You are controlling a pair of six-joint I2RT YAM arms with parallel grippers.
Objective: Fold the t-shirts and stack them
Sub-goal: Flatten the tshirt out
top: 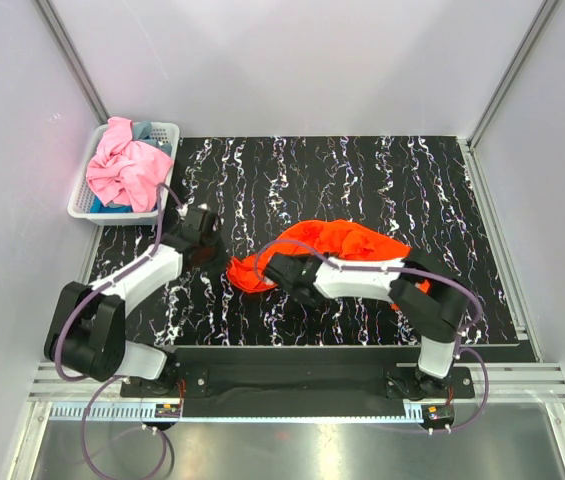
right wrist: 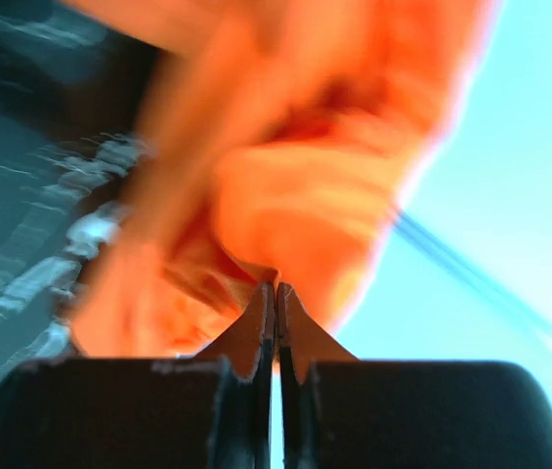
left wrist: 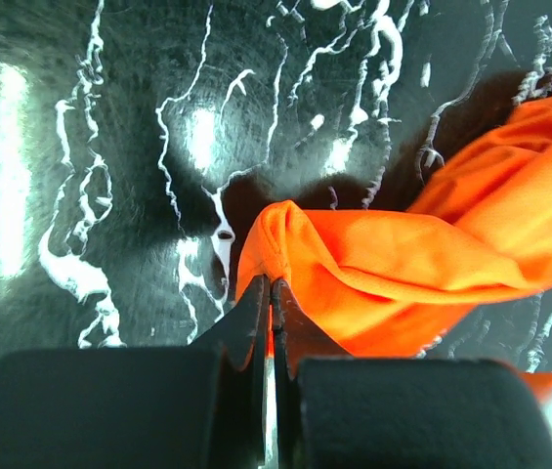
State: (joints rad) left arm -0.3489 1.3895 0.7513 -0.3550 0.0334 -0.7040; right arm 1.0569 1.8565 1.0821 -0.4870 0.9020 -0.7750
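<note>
Orange t-shirt (top: 347, 245), one item: lay bunched and unfolded near the middle of the black marbled table (top: 362, 170), raised in a ridge between the two arms. Left claw (left wrist: 271, 283): fingers pressed together on a gathered corner at the shirt's left end, with the cloth pinched at the very tips. Right claw (right wrist: 276, 285): likewise closed, nipping a fold of the same orange cloth just beside the left claw's hold; its wrist view was blurred, so which part of the garment it held could not be told. Pink t-shirt (top: 127, 165), one item: heaped loose in the white lattice basket (top: 80, 210) at the table's far left corner, unfolded. Blue-grey t-shirt (top: 142, 130), one item: only scraps showed beneath the pink one, in the same basket. Folded items: none. Stack: none begun. Assessment: the task stood at its opening, with the first shirt gripped but not yet spread flat, and two shirts awaiting removal, folding and stacking.
</note>
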